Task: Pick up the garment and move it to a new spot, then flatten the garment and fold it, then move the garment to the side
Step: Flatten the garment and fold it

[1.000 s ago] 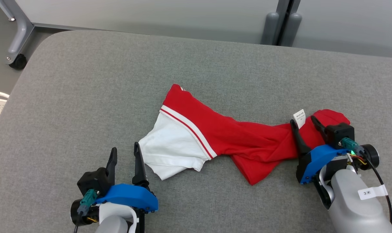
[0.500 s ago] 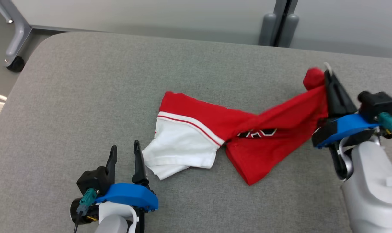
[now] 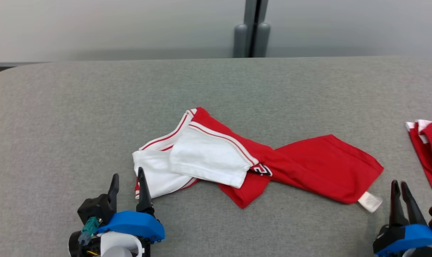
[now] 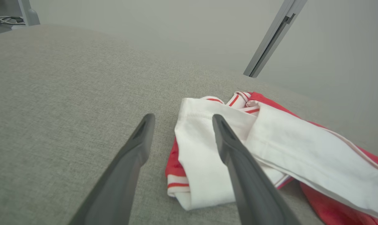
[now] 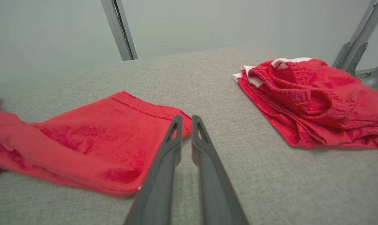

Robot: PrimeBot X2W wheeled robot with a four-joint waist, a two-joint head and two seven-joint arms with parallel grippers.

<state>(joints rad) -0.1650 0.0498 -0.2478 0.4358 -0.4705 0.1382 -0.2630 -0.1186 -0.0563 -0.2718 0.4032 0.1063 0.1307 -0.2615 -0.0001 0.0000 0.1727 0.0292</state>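
Half a second back the right gripper had the red end of the garment pinched and hoisted off the table; now it has let go, and that end lies spread flat. The robot's head has swung too, so the whole scene sits differently.

The right arm is low at the near edge, about five o'clock on the table. Its two dark fingers point toward twelve, drawn almost together with a thin slit between them and nothing in it. The left arm sits at about seven o'clock, also pointing toward twelve; the left gripper stands wide apart and empty.

The garment lies mid-table, a twisted band running from nine to three, with white cloth and red stripes at the left and red at the right. Its white end is at one o'clock of the left gripper, whose inner finger crosses the cloth's edge; whether it touches I cannot tell. The red end's near corner, with a small white label, is just beside the right gripper's tips at nine o'clock. A second garment, red with white trim, lies crumpled at two o'clock of the right gripper, well apart from the first.
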